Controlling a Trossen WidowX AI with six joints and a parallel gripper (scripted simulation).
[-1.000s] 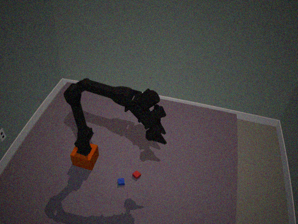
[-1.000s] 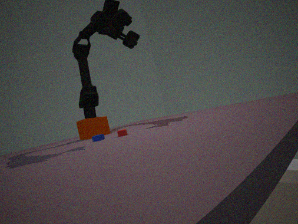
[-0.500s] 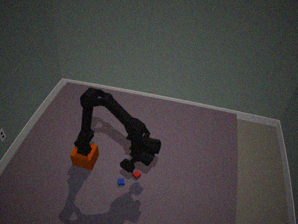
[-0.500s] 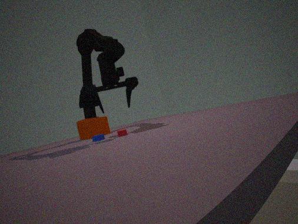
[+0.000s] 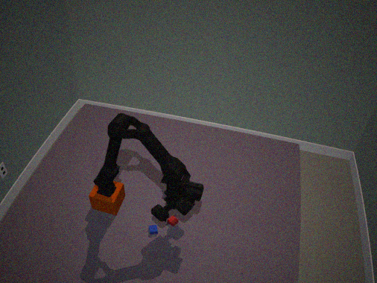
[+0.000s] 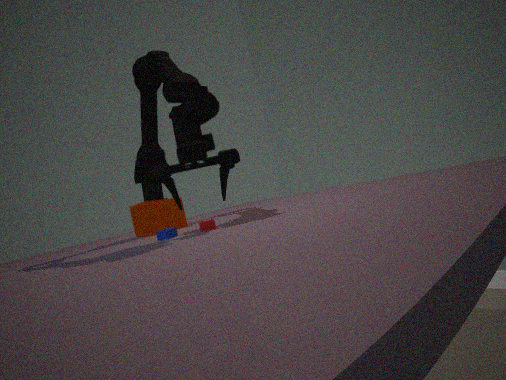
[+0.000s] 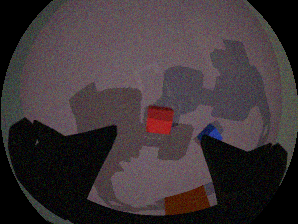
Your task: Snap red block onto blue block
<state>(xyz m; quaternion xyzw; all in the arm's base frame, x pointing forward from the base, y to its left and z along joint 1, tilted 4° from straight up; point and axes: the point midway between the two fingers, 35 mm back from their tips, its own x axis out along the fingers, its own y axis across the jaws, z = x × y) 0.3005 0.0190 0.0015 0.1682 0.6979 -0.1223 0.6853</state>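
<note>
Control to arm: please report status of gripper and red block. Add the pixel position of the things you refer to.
Gripper (image 5: pixel 171 217) (image 6: pixel 202 205) (image 7: pixel 159 132) open, above surface. Red block (image 5: pixel 172 220) (image 6: pixel 207 225) (image 7: pixel 160 120) unheld, apart from blue block (image 5: pixel 153 229) (image 6: pixel 167 234) (image 7: pixel 210 132). No obstruction seen between fingers.

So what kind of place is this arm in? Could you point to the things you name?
Possibly a bare robot test area: a black arm on an orange base (image 5: pixel 106 205) (image 6: pixel 157 218) (image 7: pixel 187 201), two small blocks, and a wall outlet (image 5: pixel 3 170).
</note>
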